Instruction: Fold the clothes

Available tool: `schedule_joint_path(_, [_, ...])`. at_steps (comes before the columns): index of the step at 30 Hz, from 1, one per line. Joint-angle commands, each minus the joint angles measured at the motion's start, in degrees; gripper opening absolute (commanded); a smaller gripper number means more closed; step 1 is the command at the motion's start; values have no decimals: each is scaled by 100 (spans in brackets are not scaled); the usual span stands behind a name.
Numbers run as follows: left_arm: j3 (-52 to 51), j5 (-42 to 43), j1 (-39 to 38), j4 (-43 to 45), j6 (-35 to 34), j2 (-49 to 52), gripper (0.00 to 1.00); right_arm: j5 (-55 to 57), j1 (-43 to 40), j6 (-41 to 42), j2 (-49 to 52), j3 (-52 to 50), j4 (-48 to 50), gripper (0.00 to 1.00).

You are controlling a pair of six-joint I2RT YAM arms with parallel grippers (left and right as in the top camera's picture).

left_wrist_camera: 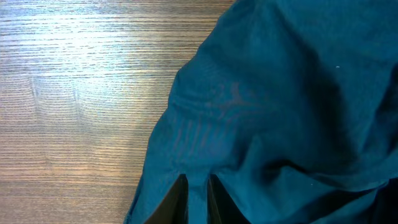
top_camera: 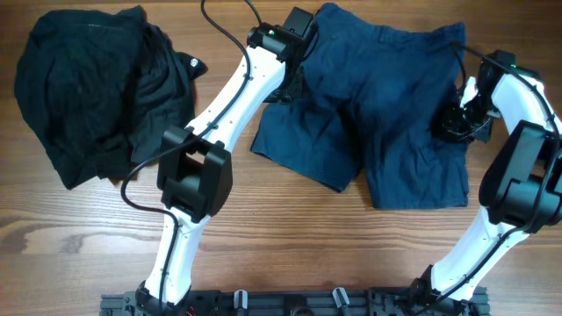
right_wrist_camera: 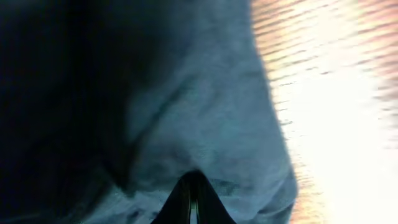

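Observation:
The clothes, navy-blue shorts, lie spread and wrinkled on the wooden table at the upper middle and right. My left gripper sits at their upper left corner. In the left wrist view its jaws stand almost together, with nothing between them, above the blue cloth. My right gripper is at the shorts' right edge. The right wrist view is blurred; there the right gripper is shut, with the cloth bunched around its tips.
A heap of black garments lies at the upper left of the table, close to the left arm's elbow. Bare wood shows left of the shorts and along the front of the table.

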Motion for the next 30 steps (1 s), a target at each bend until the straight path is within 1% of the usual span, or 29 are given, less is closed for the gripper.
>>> schedule_joint_path(1, [-46,48,-20,17,72,61,11,721,7,435,-4,0,24,4])
schedule_joint_path(3, [-46,48,-20,20,72,61,11,688,7,404,-4,0,59,4])
schedule_joint_path(5, [-46,46,-20,22,74,61,12,155,9,76,-4,2,142,4])
schedule_joint_path(7, [-46,46,-13,39,76,61,13,-310,9,55,-9,109,76,4])
schedule_joint_path(8, [-46,50,-9,46,120,61,14,-461,7,101,-11,188,22,7])
schedule_joint_path(10, [-46,81,-9,44,278,61,14,-857,7,90,-48,313,-50,8])
schedule_joint_path(13, [-59,476,-20,136,507,61,12,-1757,7,-192,-136,415,-197,6])
schedule_joint_path(18, [-118,1261,-22,573,544,70,11,-2940,42,-817,-354,420,-586,4])
schedule_joint_path(21, [-267,1333,-63,826,564,72,9,-2990,39,-776,-697,420,-723,4])
schedule_joint_path(23, [-461,1335,-138,999,560,72,8,-3047,57,-619,-1187,420,-544,4])
schedule_joint_path(24, [-645,1335,-221,1189,562,72,7,-3077,129,-612,-1652,420,-391,4])
schedule_joint_path(25, [-787,1333,-284,1357,562,72,7,-3069,188,-590,-1860,420,-348,4])
schedule_joint_path(26, [-929,1331,-358,1545,564,72,4,-2977,286,-461,-2100,417,-323,4])
schedule_joint_path(28, [-1147,1331,-468,1858,562,72,4,-2828,496,-341,-2218,417,-361,4])
schedule_joint_path(30, [-1228,1327,-533,1991,562,72,4,-2787,715,-339,-2144,356,-413,4])
